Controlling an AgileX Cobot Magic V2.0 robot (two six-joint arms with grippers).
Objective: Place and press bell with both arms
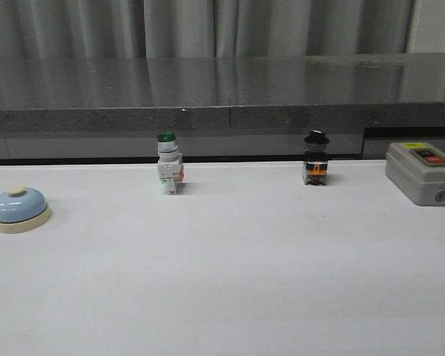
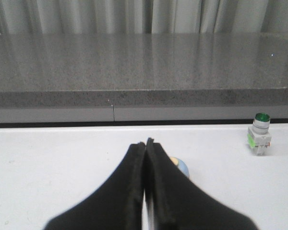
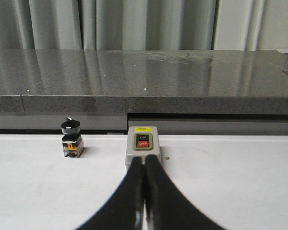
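At table's left edge: bell (image 1: 18, 210)

Left gripper (image 2: 145, 143) fingers pressed together, nothing held. Right gripper (image 3: 144, 160) same, closed and empty. Both raised, level.

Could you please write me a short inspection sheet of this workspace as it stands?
Surface: white tabletop, bare in the front.
Job's things: light-blue glossy dome bell with cream base, upright at the far left, untouched.
Clutter: green-capped white push-button switch; black-knobbed selector switch; grey box with red and black buttons, all along the back edge.
Grippers: left gripper shut, empty, the bell partly hidden just behind it; right gripper shut, empty, in front of the grey box.
Cables: nothing seen.
Surroundings: grey speckled stone ledge, grey curtain behind.
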